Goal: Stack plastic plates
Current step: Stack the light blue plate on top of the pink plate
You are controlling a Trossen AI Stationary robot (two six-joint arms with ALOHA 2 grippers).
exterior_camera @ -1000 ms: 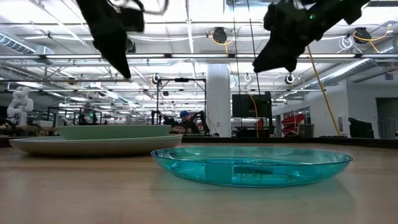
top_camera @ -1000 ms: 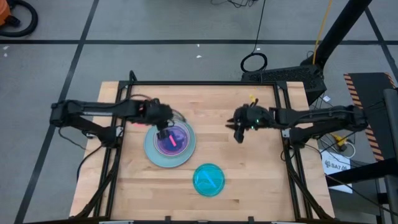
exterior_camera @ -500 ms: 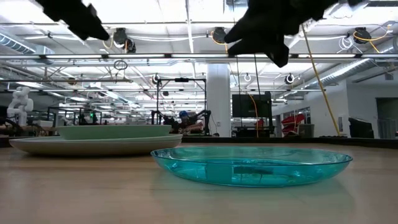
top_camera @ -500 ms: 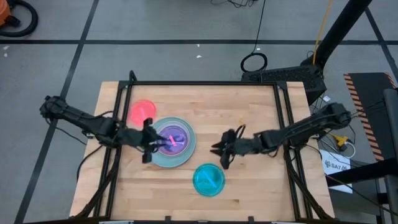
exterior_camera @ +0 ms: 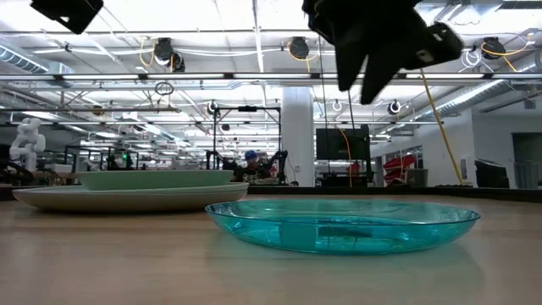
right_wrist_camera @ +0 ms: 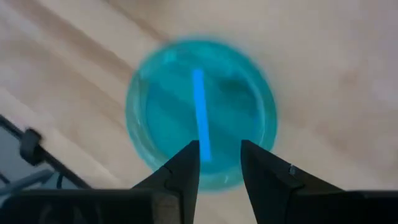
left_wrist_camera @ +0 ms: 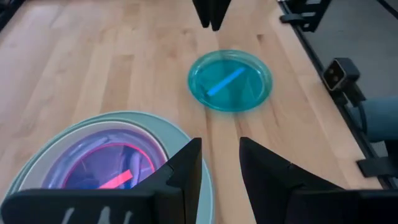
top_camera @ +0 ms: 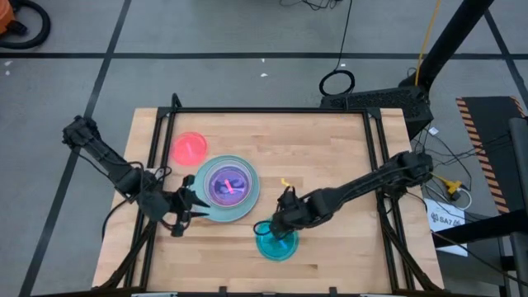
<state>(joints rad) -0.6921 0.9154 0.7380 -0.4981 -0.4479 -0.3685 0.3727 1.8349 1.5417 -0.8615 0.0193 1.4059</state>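
Note:
A small translucent teal plate (top_camera: 276,241) (exterior_camera: 343,224) (right_wrist_camera: 202,112) lies flat on the table near its near edge. My right gripper (top_camera: 280,224) (exterior_camera: 360,89) (right_wrist_camera: 220,163) hangs above it, open, pointing down, clear of it. A stack of plates (top_camera: 224,188) (exterior_camera: 127,191) (left_wrist_camera: 102,165) rests left of centre: a large grey one at the bottom, a pale green one on it, and small plates that look violet on top. A pink-red plate (top_camera: 190,148) lies alone on the far side of the stack. My left gripper (top_camera: 186,212) (left_wrist_camera: 221,163) is open, at the stack's near left rim, touching nothing.
Bare wooden table (top_camera: 330,157) stretches to the right of the stack and on the far side of the teal plate. A black frame (top_camera: 375,148) runs along the table's edges. Both arms reach in low from the sides.
My left gripper has drawn back from above the stack toward the table's near left corner, uncovering the pink-red plate. My right gripper has swung from the table's right middle toward the near edge and now hangs over the teal plate. No plate has moved.

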